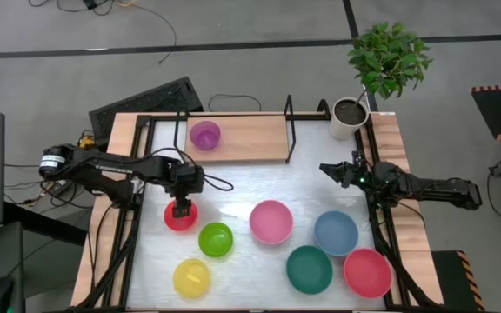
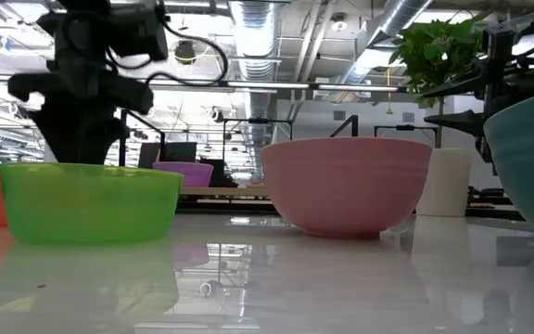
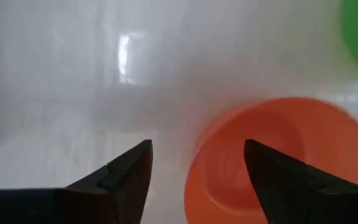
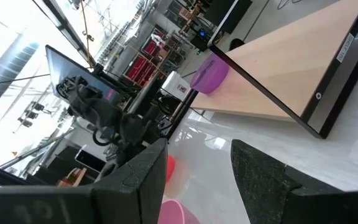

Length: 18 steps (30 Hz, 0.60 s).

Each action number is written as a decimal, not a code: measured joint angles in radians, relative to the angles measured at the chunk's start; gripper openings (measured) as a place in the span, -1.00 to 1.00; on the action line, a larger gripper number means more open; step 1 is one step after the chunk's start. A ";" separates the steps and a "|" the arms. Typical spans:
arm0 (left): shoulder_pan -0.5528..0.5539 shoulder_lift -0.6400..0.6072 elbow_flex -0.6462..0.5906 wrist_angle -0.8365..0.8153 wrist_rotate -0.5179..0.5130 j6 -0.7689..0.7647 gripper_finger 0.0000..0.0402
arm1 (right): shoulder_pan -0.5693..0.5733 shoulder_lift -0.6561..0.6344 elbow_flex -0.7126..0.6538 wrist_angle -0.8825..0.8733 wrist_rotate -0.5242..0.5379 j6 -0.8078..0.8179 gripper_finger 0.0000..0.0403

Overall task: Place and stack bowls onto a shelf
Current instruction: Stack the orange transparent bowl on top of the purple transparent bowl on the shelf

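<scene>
My left gripper (image 1: 179,207) is open and points down over the small red bowl (image 1: 179,216) at the table's left. In the left wrist view the bowl's near rim (image 3: 194,165) lies between the fingers (image 3: 197,146), one finger over the bowl's inside and one outside; no touch shows. A small purple bowl (image 1: 204,135) sits on the wooden shelf (image 1: 250,139) at the far edge. The lime-green (image 1: 216,239), yellow (image 1: 190,277), pink (image 1: 270,221), blue (image 1: 336,232), teal (image 1: 309,269) and large red (image 1: 367,272) bowls rest on the table. My right gripper (image 1: 330,169) is open and empty (image 4: 199,146) at the table's right.
A white plant pot (image 1: 349,117) with a green plant stands at the far right, beside the shelf's black posts (image 1: 289,113). The black table frame (image 1: 379,217) runs along the right and left sides. The white tabletop (image 1: 242,187) is bare between the shelf and the bowls.
</scene>
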 joint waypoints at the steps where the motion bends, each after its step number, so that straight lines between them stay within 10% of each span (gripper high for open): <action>1: 0.000 0.020 0.000 0.000 0.006 0.013 0.20 | 0.000 0.000 0.000 0.000 0.000 0.000 0.01; 9: 0.000 0.171 0.000 -0.001 0.009 0.057 0.00 | 0.000 0.000 0.000 0.000 0.000 0.000 0.01; 18: 0.000 0.175 0.052 -0.017 0.007 -0.078 -0.94 | 0.000 0.000 0.000 0.000 0.000 0.000 0.01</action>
